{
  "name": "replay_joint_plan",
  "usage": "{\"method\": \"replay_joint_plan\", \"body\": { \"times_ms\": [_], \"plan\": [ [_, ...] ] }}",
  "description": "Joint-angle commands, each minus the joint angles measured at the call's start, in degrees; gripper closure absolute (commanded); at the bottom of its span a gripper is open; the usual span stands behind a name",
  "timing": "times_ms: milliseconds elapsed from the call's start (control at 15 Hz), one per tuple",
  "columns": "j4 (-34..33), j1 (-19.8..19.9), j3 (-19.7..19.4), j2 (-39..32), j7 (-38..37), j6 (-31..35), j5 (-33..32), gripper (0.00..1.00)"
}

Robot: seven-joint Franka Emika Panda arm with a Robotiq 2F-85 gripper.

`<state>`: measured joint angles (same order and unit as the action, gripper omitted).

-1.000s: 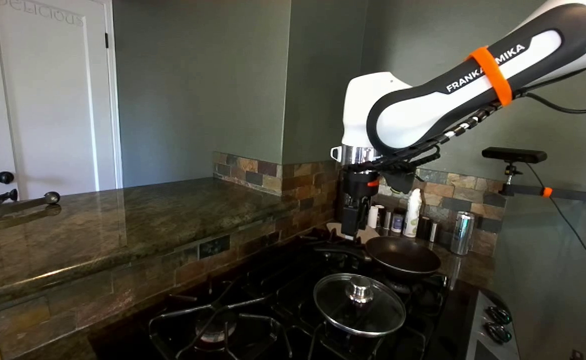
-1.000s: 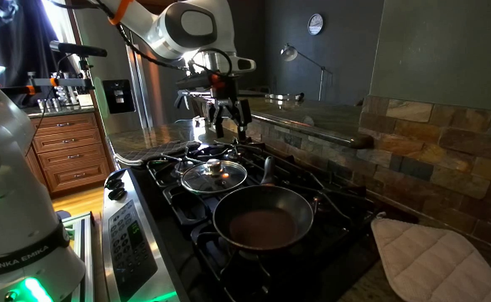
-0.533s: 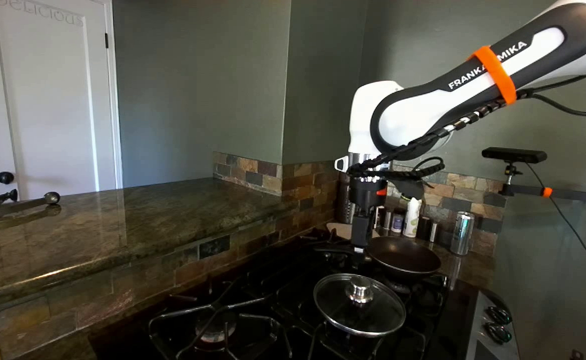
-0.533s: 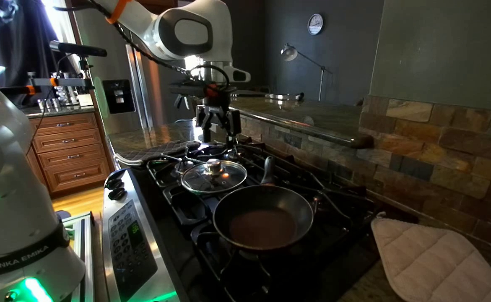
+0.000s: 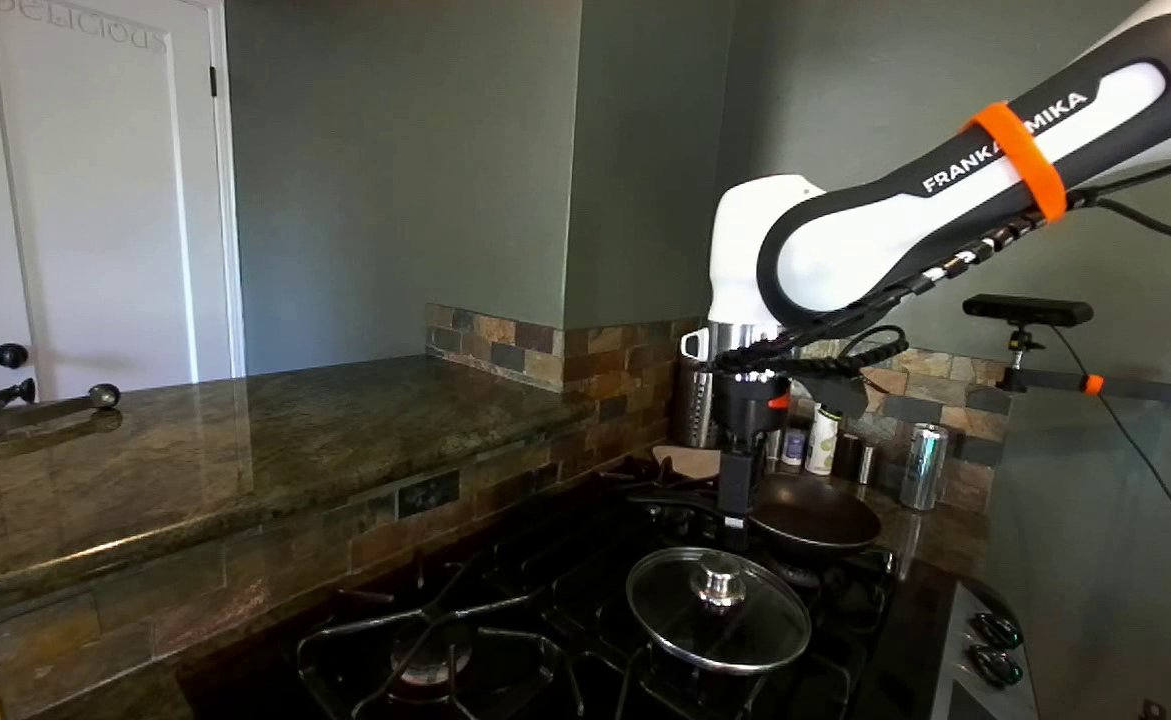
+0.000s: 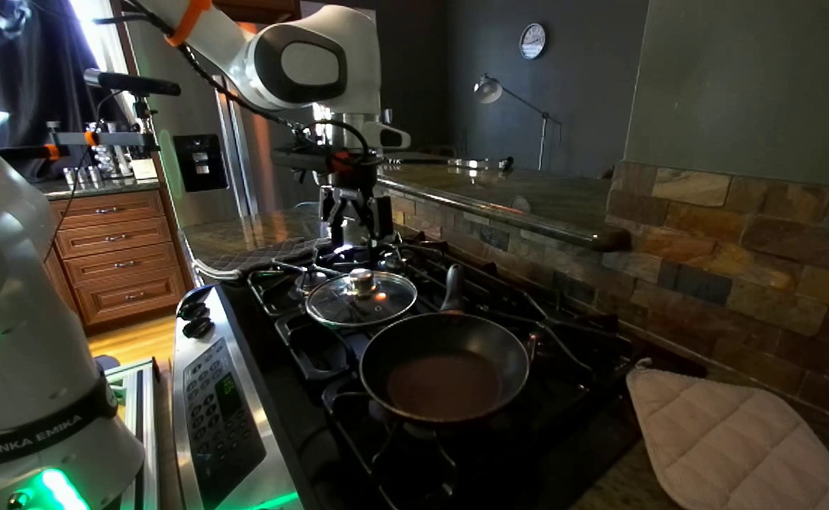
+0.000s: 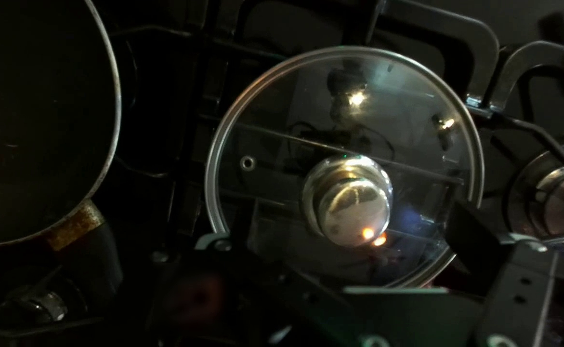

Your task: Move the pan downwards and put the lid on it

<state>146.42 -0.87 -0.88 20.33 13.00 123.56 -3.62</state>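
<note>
A dark round pan (image 6: pixel 446 382) sits on the stove grate, its handle towards the tiled wall; in the wrist view only part of the pan (image 7: pixel 36 120) shows at left. Beside it the glass lid (image 5: pixel 675 620) with its metal rim lies flat on the grate, knob (image 7: pixel 354 212) upward. My gripper (image 6: pixel 354 242) hangs above the lid, pointing down, its jaws wide apart and holding nothing. From the wrist the fingers (image 7: pixel 477 236) stand on either side of the knob in the picture, but still higher than it and not touching.
Black burner grates (image 5: pixel 435 640) surround the pan and lid. A raised granite ledge (image 5: pixel 345 430) and tiled wall (image 6: pixel 711 276) run along one side. Bottles and a steel canister (image 5: pixel 925 465) stand behind the pan. A pale quilted pad (image 6: pixel 733 432) lies near the stove.
The gripper has come down and shifted towards the robot's base side, rightward in an exterior view and leftward in the opposite one. Pan and lid have stayed put.
</note>
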Motion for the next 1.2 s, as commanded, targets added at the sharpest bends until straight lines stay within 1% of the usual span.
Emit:
{"method": "replay_joint_plan", "body": {
  "times_ms": [0, 267, 400, 733, 1133],
  "plan": [
    [2.29, -0.63, 1.02, 1.36, -2.88, 3.26, -0.21, 0.0],
    [3.24, -0.43, 1.55, 0.68, -4.29, 6.31, -0.7, 0.0],
    [3.47, 0.26, 2.0, 0.35, -6.96, 6.28, -1.69, 0.0],
    [4.1, -0.1, 2.32, -0.57, -8.66, 6.53, -1.64, 0.0],
    [4.78, 0.23, 2.72, -2.25, -10.88, 9.86, -2.33, 0.0]
  ]
}}
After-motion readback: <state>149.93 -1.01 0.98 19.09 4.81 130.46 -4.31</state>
